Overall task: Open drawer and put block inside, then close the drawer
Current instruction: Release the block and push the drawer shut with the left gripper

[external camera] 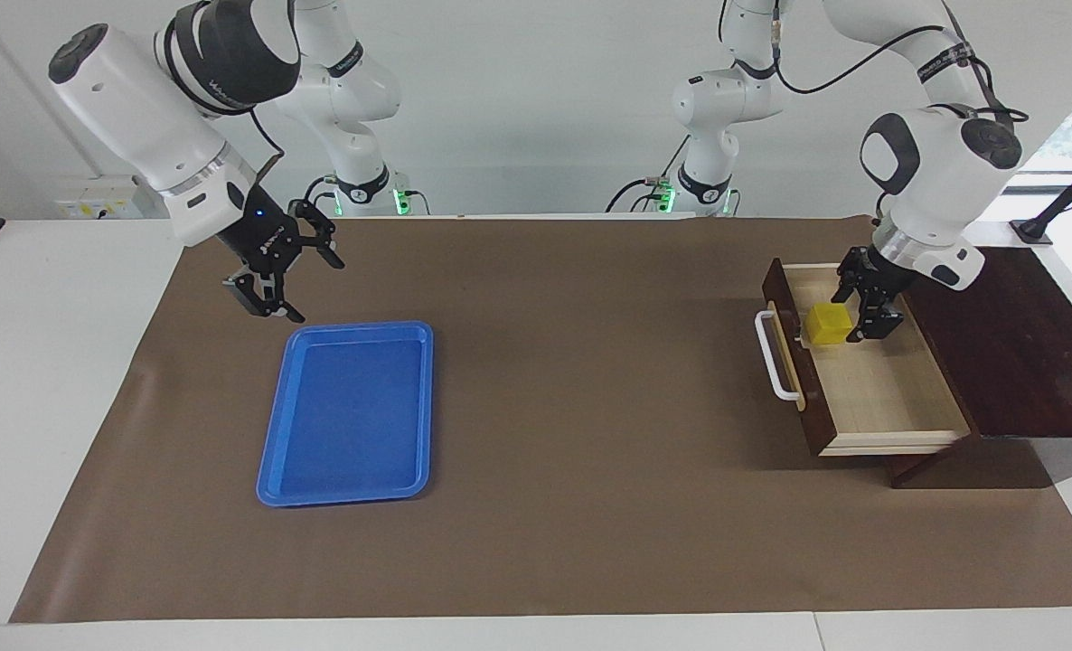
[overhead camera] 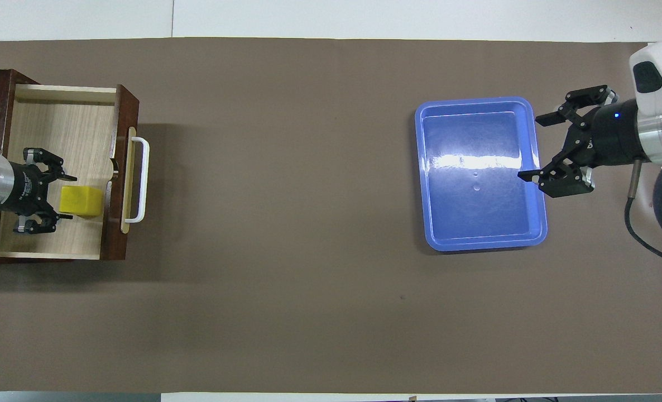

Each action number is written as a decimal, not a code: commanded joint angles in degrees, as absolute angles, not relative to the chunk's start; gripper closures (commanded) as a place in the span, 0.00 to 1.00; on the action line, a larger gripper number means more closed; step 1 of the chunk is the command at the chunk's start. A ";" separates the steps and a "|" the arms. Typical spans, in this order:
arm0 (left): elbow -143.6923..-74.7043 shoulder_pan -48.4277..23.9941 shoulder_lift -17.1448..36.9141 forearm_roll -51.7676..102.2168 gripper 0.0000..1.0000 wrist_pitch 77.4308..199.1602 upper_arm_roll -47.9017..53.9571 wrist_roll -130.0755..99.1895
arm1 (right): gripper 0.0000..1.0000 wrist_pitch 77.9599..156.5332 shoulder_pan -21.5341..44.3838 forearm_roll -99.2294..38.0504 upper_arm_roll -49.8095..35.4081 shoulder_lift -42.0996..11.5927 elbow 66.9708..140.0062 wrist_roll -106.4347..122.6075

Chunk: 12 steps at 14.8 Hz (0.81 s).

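Yellow and small, the block [external camera: 830, 324] sits inside the pulled-out drawer [external camera: 879, 393] in the facing view, on the pale wood floor close to the drawer front with its white handle [external camera: 774, 354]. The left gripper [external camera: 869, 307] is down in the drawer just beside the block, fingers spread apart and holding nothing. At the right arm's end of the table, the right gripper [external camera: 294, 282] hangs spread wide over the brown mat [external camera: 572, 506], next to the blue tray [external camera: 351, 411].

From overhead, the block [overhead camera: 81, 200] lies in the drawer [overhead camera: 57, 134] between the gripper and the drawer front. The left gripper [overhead camera: 57, 196] points at it, fingers parted on either side of its near edge. The right gripper [overhead camera: 543, 147] waits, spread, over the tray's [overhead camera: 479, 240] rim.
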<state>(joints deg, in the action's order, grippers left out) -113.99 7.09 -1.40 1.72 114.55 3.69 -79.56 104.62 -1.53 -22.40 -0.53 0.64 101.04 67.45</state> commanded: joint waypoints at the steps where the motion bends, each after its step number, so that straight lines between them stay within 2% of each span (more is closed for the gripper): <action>1: -99.80 4.76 3.33 1.05 0.00 103.56 4.31 -84.95 | 0.00 100.91 -3.08 -18.21 -1.06 1.58 99.59 59.71; 3: -98.17 -0.24 4.57 0.97 0.00 103.70 4.31 -90.86 | 0.00 98.45 -2.99 -14.00 -1.05 1.49 97.04 51.20; 7: -106.23 -7.63 4.48 -3.84 0.00 110.01 4.31 -96.75 | 0.00 91.78 -2.99 -8.18 -1.05 1.14 93.17 36.17; 9: -110.64 -7.91 4.40 -5.53 0.00 114.77 4.31 -97.29 | 0.00 87.74 -2.90 -4.85 -1.05 0.88 91.50 26.76; 12: -111.62 -5.29 4.66 -6.94 0.00 117.42 4.31 -96.42 | 0.00 85.35 -2.99 -2.65 -0.71 0.88 91.14 14.45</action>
